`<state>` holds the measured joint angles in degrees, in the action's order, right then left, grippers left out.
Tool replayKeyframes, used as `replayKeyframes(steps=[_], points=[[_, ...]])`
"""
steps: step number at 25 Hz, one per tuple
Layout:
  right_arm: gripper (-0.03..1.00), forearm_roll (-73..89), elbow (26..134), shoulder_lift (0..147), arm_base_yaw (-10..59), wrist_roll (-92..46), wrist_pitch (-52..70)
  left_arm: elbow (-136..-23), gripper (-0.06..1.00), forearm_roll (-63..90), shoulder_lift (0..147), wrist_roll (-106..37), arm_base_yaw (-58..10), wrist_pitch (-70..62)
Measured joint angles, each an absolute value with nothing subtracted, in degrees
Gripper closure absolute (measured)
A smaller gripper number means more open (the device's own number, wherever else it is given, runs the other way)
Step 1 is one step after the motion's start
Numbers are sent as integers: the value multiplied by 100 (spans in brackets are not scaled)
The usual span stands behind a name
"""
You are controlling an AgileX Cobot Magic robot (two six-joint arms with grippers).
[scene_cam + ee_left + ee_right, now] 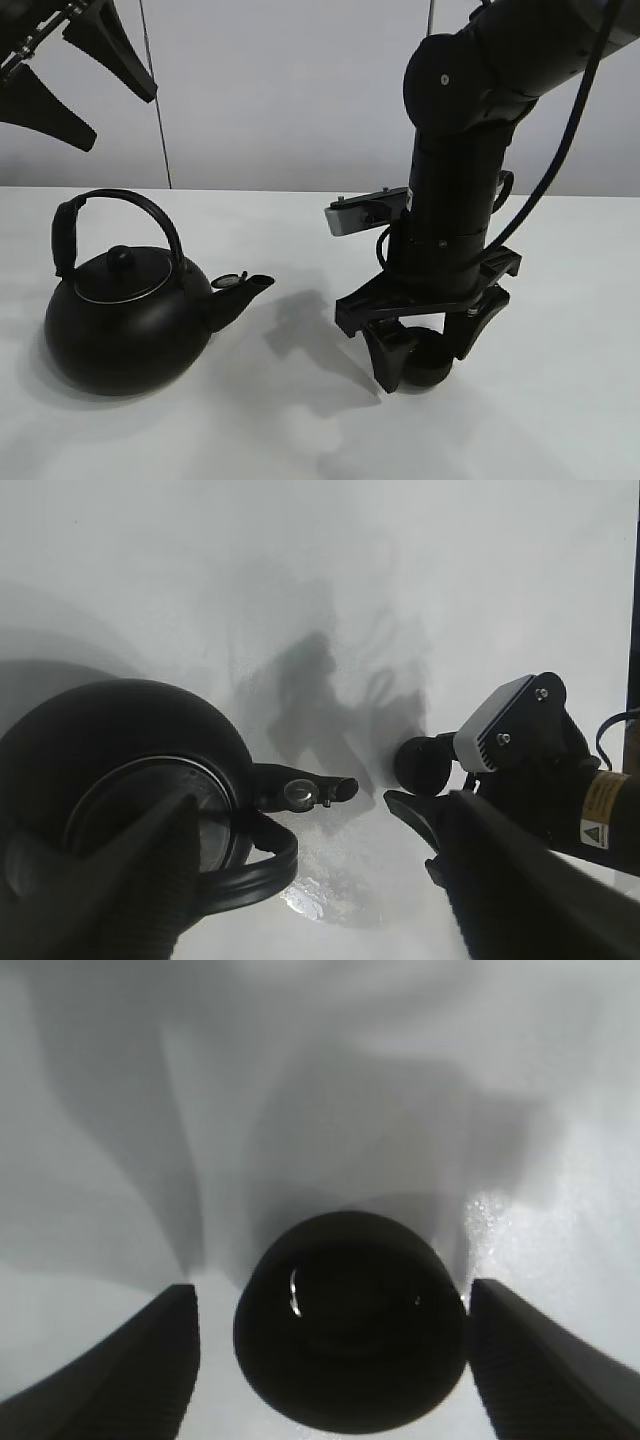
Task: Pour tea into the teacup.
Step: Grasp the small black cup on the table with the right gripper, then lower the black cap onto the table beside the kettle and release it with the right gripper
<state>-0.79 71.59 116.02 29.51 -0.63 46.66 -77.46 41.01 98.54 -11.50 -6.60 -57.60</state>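
The teacup [432,368], small, black and round, stands on the white table [560,400] right of centre. My right gripper [428,352] points straight down around it and is open. In the right wrist view both fingers [120,1370] flank the teacup [350,1320] with a strip of table showing on each side. The cup's inside is dark with a small glint, and no tea is visible. The black kettle [125,320] sits at the left, its spout [245,288] facing the cup. My left gripper [60,70] hangs open high above the kettle [120,770], holding nothing.
The left wrist view shows a small patch of glare on the table under the kettle's handle [250,875]. A stretch of bare white table lies between the kettle's spout [310,790] and the teacup [422,763]. A pale wall rises behind the table.
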Motion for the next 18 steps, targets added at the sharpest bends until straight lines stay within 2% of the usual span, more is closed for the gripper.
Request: replayKeyframes(steps=[5,18], points=[[57,-68,7159,11602,2951,-42,4633,-7746,45,4101,9854,-1150,-660,-5760],[57,297,7165,11274,2951,0,4537,-7746,45,4101,9854,-1150,-660,-5760]])
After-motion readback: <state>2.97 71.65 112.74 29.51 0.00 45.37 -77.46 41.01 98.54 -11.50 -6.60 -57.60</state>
